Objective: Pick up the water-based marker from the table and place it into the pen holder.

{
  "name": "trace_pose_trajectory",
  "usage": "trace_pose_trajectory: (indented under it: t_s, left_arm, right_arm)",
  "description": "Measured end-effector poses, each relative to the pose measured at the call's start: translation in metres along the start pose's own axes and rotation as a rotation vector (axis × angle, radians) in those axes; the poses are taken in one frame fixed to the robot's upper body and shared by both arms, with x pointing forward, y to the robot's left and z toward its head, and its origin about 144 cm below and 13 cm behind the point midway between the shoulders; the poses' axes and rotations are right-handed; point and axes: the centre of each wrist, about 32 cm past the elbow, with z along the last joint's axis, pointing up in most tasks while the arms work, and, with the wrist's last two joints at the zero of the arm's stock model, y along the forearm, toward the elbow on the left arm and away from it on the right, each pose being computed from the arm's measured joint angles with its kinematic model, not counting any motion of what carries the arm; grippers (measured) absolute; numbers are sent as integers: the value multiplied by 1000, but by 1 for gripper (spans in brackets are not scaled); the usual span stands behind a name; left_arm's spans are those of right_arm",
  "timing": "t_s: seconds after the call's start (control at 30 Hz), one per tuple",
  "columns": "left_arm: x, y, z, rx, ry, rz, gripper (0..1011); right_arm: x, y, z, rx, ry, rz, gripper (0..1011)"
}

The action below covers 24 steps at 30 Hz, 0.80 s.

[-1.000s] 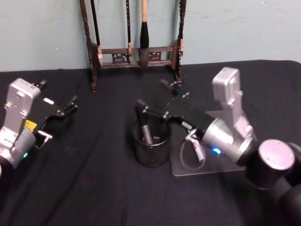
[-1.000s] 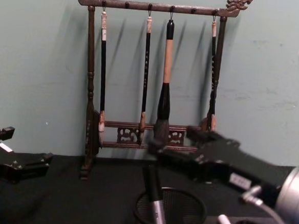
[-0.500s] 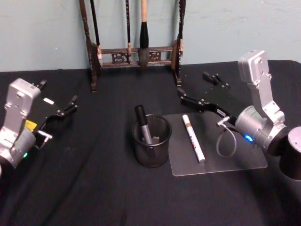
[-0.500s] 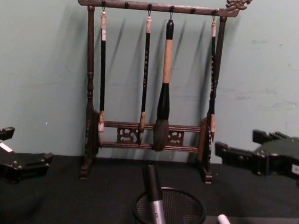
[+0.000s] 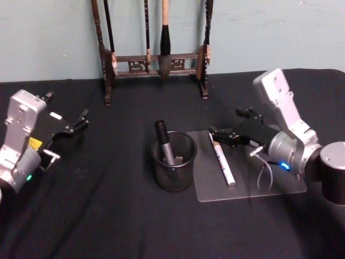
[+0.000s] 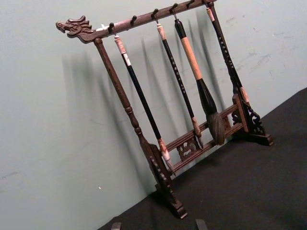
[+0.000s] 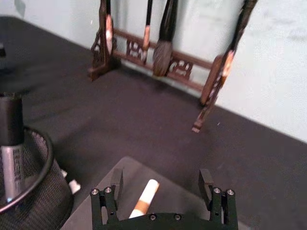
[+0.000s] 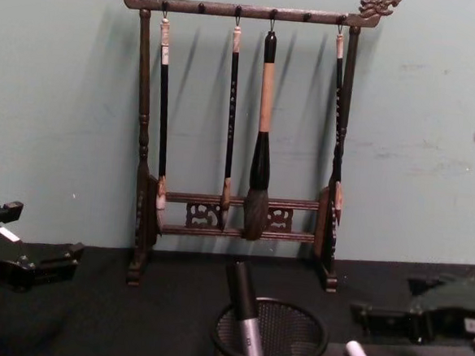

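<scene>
My right gripper (image 7: 161, 179) hangs low over the far end of the white marker (image 5: 222, 161). Its jaws are wide apart and empty, with the tip showing between the fingers, so I judge a straight drop and squeeze would catch the barrel. The marker lies flat on a clear mat (image 5: 269, 186), just right of the holder (image 5: 173, 177). A grey pen (image 5: 164, 143) leans at the holder's left rim, leaving the right half of its mouth free. The rack (image 5: 153, 59) stands well behind, out of the short path. My left gripper (image 5: 81, 121) is parked far left, jaws open, holding nothing.
</scene>
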Motion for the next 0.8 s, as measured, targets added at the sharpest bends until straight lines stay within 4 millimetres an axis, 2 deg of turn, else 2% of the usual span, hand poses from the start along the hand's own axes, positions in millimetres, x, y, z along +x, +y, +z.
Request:
trace_pose_trajectory:
  t_s: [0.37,0.8]
  left_arm:
    - [0,0,0,0,0,0,1001]
    - [0,0,0,0,0,0,1001]
  right_arm:
    - [-7,11,-1,-136,30,31,1003]
    - [-13,17,-6,-192,41,38,1002]
